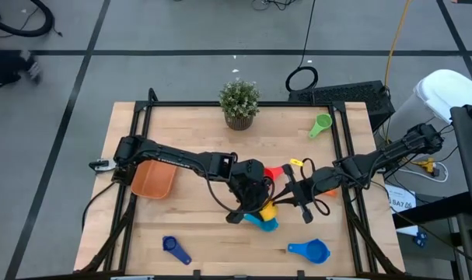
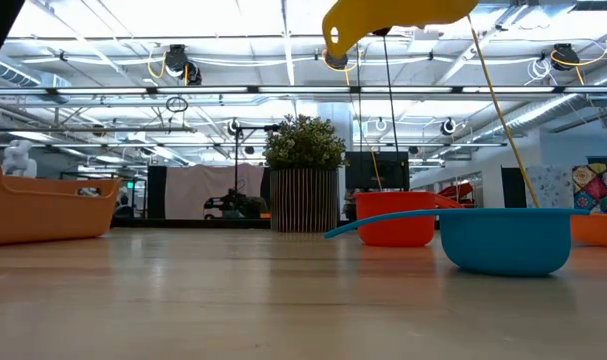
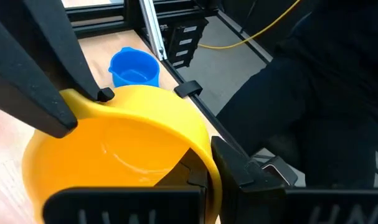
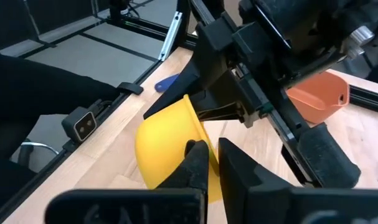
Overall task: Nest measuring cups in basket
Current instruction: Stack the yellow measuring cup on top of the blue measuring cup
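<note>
Left claw (image 3: 139, 149) clamped on yellow cup (image 3: 114, 155) rim, cup held above the table at centre. Right claw (image 4: 213, 158) pinched shut on the same cup's far edge; contact partly hidden by its own fingers. From above the arms cover part of the yellow cup and the light blue cup (image 1: 264, 223) under it. Red cup (image 1: 274, 173) half hidden. Basket (image 1: 153, 180) at left, partly under the left arm. Green cup (image 1: 321, 124), blue cup (image 1: 312, 250), dark blue cup (image 1: 175, 248) lie apart. Plant (image 1: 239, 103) at back.
</note>
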Controlling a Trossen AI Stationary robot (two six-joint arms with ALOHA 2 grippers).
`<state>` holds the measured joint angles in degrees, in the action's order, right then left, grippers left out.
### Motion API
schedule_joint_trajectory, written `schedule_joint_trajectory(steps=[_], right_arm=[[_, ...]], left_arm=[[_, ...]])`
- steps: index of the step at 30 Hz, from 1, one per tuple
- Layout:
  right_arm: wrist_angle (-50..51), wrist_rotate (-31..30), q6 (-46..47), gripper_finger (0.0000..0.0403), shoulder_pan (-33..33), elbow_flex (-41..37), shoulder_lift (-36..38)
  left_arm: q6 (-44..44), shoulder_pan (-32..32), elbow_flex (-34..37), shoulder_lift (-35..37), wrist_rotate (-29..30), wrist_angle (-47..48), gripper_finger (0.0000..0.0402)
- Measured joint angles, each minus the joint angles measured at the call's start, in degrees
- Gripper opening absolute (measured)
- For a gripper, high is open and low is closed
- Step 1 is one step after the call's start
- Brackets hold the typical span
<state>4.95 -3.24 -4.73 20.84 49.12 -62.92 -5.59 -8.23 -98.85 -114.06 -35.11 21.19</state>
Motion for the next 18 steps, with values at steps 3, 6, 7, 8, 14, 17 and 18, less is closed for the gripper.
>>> schedule_joint_trajectory(steps=[3,6,7,8,14,17,18], right_arm=[[0.09,-0.81,0.28,0.0003,0.0,0.0,0.0],[0.54,-1.34,0.8,0.0002,-0.02,0.0,0.0],[0.83,-1.55,1.04,0.0002,-0.03,0.0,0.0],[1.2,-1.93,1.09,0.0001,-0.04,0.0,0.0],[3.02,-4.64,1.32,0.0,0.98,0.0,0.03],[2.98,-5.39,1.01,0.0,1.32,0.02,0.04],[3.04,-5.65,1.01,0.0,1.36,0.02,0.04]], left_arm=[[0.72,0.29,0.0,0.0,0.0,-0.02,0.0011],[1.52,0.64,0.0,0.0,0.05,0.16,0.0024],[1.63,0.74,0.0,0.0,0.16,0.17,0.0029],[1.64,0.82,0.0,0.0,0.3,0.24,0.0035],[1.57,0.96,0.0,0.0,1.87,0.44,0.0039],[0.48,0.96,0.0,-0.09,3.43,1.51,0.0012],[-0.17,0.97,-0.04,-0.11,4.27,2.34,0.001]])
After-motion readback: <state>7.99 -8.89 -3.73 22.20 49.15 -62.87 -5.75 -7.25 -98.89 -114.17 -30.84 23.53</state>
